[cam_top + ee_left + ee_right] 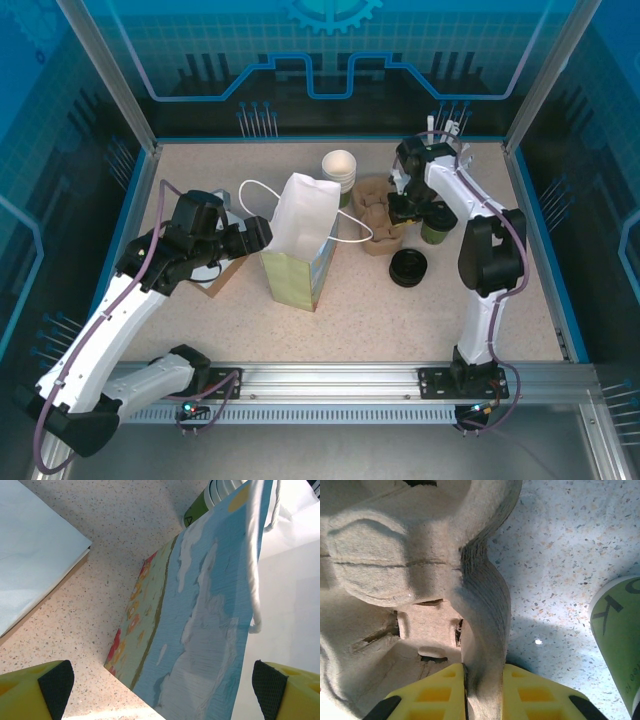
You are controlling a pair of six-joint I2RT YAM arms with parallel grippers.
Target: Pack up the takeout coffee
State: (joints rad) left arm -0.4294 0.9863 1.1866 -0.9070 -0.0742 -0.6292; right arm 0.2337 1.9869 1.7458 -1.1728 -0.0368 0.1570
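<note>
The takeout coffee [438, 226], a green cup with a black lid, stands at the right of the table, just right of my right gripper [405, 210]. Its green wall [619, 630] shows at the right edge of the right wrist view. The right gripper [484, 676] is shut on the curved rim of a brown pulp cup carrier [410, 555], one yellow finger on each side of the wall. A printed paper bag [298, 240] stands open in the middle. My left gripper [262, 235] is open beside the bag's left side [200, 620], fingers wide apart [162, 685].
A stack of lidless cups [340, 170] stands behind the bag. Loose black lids [408, 267] lie in front of the carrier [375, 225]. A flat white and brown sheet [35, 555] lies left of the bag. The bag's white handles [255, 195] stick out.
</note>
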